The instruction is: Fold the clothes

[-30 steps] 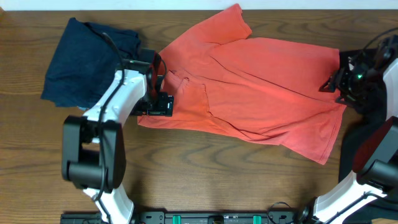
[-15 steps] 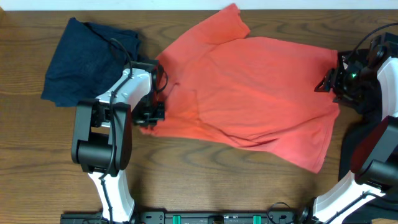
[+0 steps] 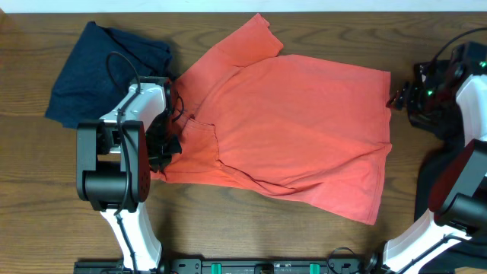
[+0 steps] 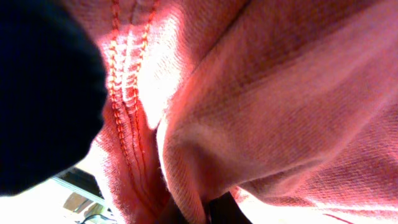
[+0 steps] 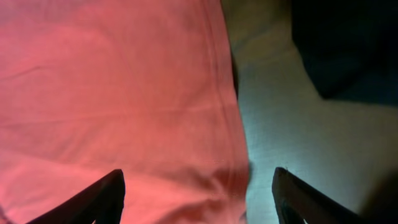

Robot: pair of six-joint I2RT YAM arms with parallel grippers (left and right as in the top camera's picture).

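Table: brown wood (image 3: 251,236), with both arms reaching in from the near side.
Red T-shirt: the red T-shirt (image 3: 297,129) lies spread over the middle of the table, mostly flat and set at a slant. One sleeve (image 3: 255,34) points to the far edge. Its left end is rumpled, with a flap folded over on itself.
Navy garment: the navy garment (image 3: 99,72) sits in a loose heap at the far left. It is just beside the red T-shirt's left edge, and the left arm crosses its near corner.
Left gripper: the left gripper (image 3: 166,146) is at the red T-shirt's left edge, clenched on a bunch of the red cloth. Through its own camera I see mostly pink-red fabric pressed up close: a stitched seam and a thick fold running down into the fingers. A dark mass fills the left of that view, and I cannot tell what it is.
Right gripper: the right gripper (image 5: 199,199) has its fingers (image 5: 106,196) released and standing wide apart, grasping nothing. It hangs over the red T-shirt's right edge, with red cloth under the left finger and bare table under the other.
Dark cloth: a dark cloth (image 5: 348,43) lies on the table beyond the right gripper, apart from the red T-shirt.
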